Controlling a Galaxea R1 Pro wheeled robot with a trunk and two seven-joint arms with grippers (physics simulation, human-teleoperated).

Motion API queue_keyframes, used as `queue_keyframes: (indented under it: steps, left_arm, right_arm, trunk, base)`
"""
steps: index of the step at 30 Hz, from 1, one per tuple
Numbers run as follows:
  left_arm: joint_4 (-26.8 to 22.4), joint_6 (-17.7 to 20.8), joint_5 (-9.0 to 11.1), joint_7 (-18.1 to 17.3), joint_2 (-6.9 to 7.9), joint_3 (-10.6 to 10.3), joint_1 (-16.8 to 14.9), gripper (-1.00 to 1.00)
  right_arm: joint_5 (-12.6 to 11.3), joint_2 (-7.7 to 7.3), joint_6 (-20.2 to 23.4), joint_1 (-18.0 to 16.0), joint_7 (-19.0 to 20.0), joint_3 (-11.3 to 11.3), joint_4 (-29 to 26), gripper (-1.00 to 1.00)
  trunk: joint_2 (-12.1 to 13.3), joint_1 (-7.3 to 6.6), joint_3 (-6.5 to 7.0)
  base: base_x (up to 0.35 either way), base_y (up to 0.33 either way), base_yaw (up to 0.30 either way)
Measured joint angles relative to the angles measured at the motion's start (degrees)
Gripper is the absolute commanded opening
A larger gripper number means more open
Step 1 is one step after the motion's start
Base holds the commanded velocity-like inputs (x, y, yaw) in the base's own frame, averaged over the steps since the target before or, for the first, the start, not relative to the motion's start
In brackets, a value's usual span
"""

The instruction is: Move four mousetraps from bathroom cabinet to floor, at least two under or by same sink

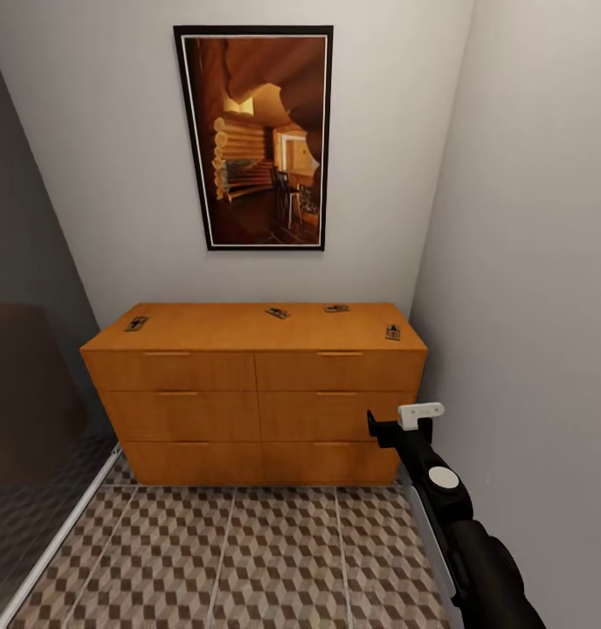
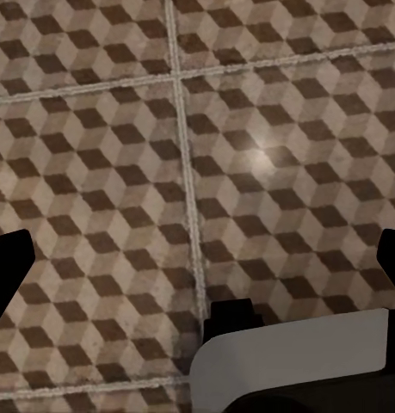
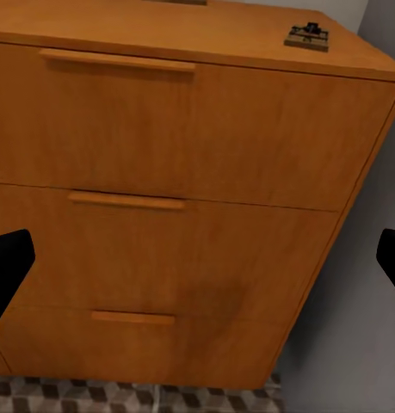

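Observation:
Four mousetraps lie on top of the orange-wood cabinet: one at the left end, two near the back, one at the right end. My right gripper hovers in front of the cabinet's right drawers, below its top. In the right wrist view, the right gripper is open, facing the drawer fronts, and the right-end mousetrap sits up on the top. My left gripper is open over the bathroom floor, with nothing between its fingers.
A framed picture hangs on the wall above the cabinet. A grey wall runs close along my right arm. A dark glass partition stands at the left. Cube-patterned floor tiles stretch in front of the cabinet.

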Motion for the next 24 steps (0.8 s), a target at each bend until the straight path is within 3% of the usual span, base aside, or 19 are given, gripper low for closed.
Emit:
queue_keyframes:
  steps: [7,24]
  left_arm:
    - [0.0,0.0,0.01,0.04,0.0,0.0,0.0,1.0]
    - [0.0,0.08,0.01,0.04,0.0,0.0,0.0,1.0]
  right_arm:
    - [0.04,0.03,-0.03,0.0,-0.07,0.0,0.0,1.0]
    - [0.09,0.03,-0.1,0.0,-0.09,0.0,0.0,1.0]
  trunk:
    - [0.0,-0.02,-0.19]
    - [-0.01,-0.04,-0.21]
  base:
    - [0.108,0.0,0.0]
    - [0.321,0.0,0.0]
